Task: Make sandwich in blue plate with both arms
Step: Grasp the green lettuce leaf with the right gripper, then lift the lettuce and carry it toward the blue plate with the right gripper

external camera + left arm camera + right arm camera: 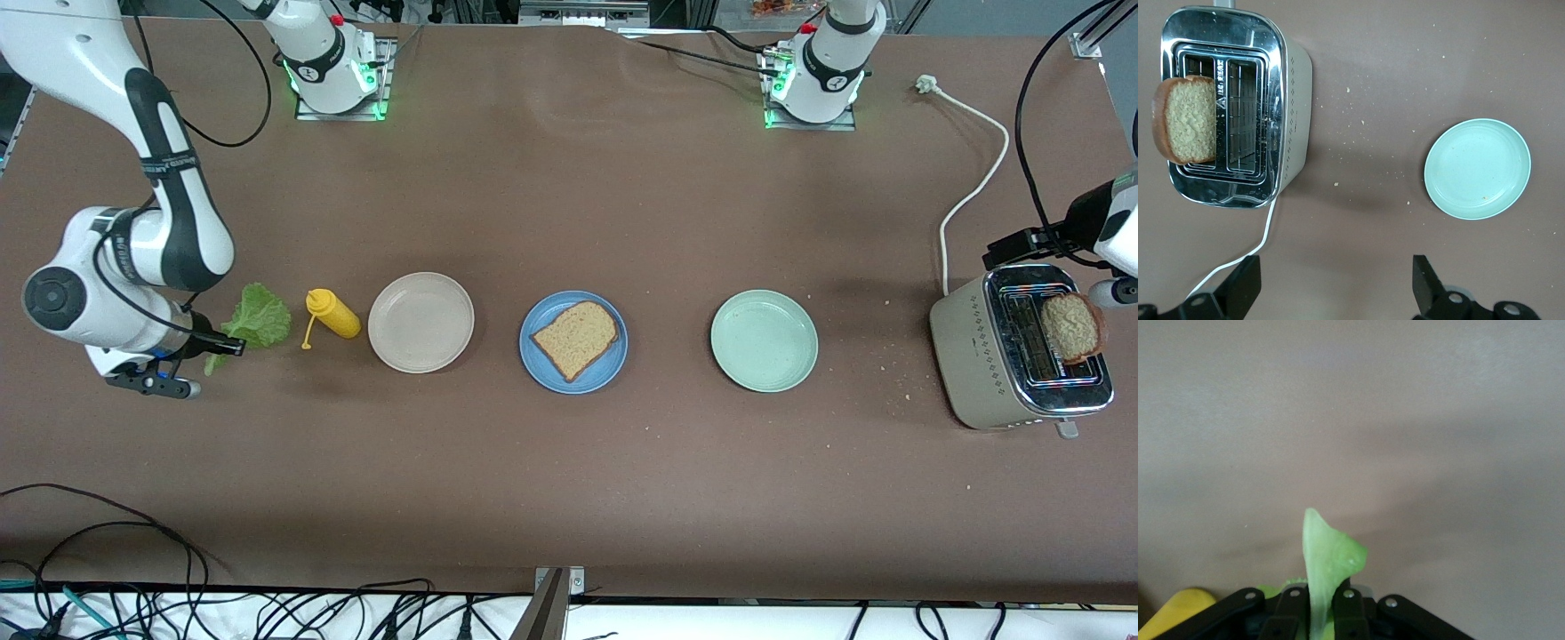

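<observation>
Right gripper (1317, 613) clenched on lettuce leaf (259, 323) low at the right arm's end of the brown worktop (569, 480). Left gripper (1337, 283), released, hangs over toaster (1013, 356). Blue plate (573, 342), mid-worktop, carries one toast slice (576, 337).

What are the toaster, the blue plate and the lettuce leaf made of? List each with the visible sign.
Toaster: shiny chrome-like metal top that mirrors light; matte beige body, plastic or painted metal.
Blue plate: matte, no glare; likely plastic or melamine.
Lettuce leaf: ruffled, pale stem looks waxy and translucent, possibly a plastic replica.
</observation>
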Robot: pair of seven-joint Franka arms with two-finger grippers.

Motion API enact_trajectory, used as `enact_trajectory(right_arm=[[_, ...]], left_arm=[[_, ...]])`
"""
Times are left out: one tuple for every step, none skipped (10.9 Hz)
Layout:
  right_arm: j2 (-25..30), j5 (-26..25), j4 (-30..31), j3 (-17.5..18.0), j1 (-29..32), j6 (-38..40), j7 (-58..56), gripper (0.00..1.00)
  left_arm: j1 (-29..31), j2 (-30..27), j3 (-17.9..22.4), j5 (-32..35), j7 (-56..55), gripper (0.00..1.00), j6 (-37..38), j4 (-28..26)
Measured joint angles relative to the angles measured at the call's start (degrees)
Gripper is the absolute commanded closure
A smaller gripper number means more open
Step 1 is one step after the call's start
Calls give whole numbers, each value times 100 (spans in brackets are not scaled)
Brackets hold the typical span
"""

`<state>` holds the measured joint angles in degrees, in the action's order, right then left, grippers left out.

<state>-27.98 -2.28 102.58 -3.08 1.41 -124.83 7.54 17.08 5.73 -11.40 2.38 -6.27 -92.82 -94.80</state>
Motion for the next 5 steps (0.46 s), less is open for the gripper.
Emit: enact_trajectory(right_arm=[[57, 0, -221, -2, 1, 407, -38, 100], [121, 0, -459, -3, 1, 847, -68, 100], [213, 0, -741, -3, 1, 1393, -102, 100], [301, 0, -1034, 1, 0, 1885, -158, 100], [375, 5, -1337, 24, -6, 2347, -169, 100]], left_arm=[[2, 0, 0, 0, 0, 0, 0, 0], [12, 0, 0, 0, 0, 0, 0, 0], [40, -1, 0, 0, 10, 0, 0, 0], [99, -4, 1, 2, 40, 0, 0, 2], [182, -8, 5, 16, 149, 0, -2, 5]])
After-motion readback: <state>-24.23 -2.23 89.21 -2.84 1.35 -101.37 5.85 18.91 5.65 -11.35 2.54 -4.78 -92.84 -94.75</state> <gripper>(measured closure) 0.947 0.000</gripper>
